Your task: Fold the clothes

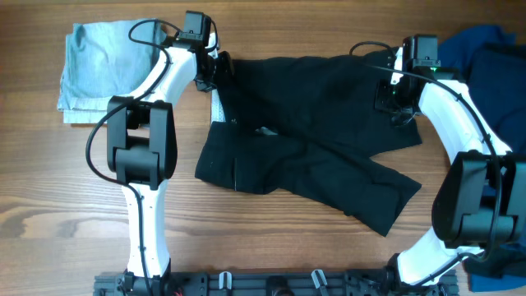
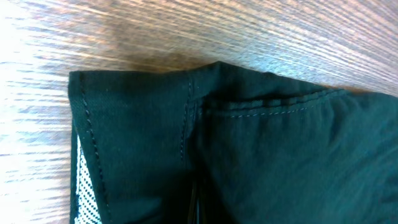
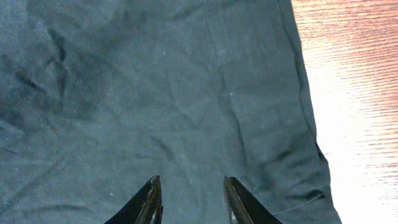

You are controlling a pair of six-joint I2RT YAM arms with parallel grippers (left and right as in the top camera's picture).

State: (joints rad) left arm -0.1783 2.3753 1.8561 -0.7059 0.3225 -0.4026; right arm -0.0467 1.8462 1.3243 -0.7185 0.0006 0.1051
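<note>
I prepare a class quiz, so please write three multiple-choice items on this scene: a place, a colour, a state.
1. Where does the folded pale blue cloth garment lie relative to the black fabric shorts? A) apart, on the left arm's side B) on top C) underneath
2. What colour is the cloth heap beside the right arm? A) red B) dark blue C) yellow
3. How are the right gripper's fingers? A) open B) shut on cloth C) bent
Key: 1A, bare wooden table lies between them; 2B, seen overhead; 3A, a gap shows between them.
</note>
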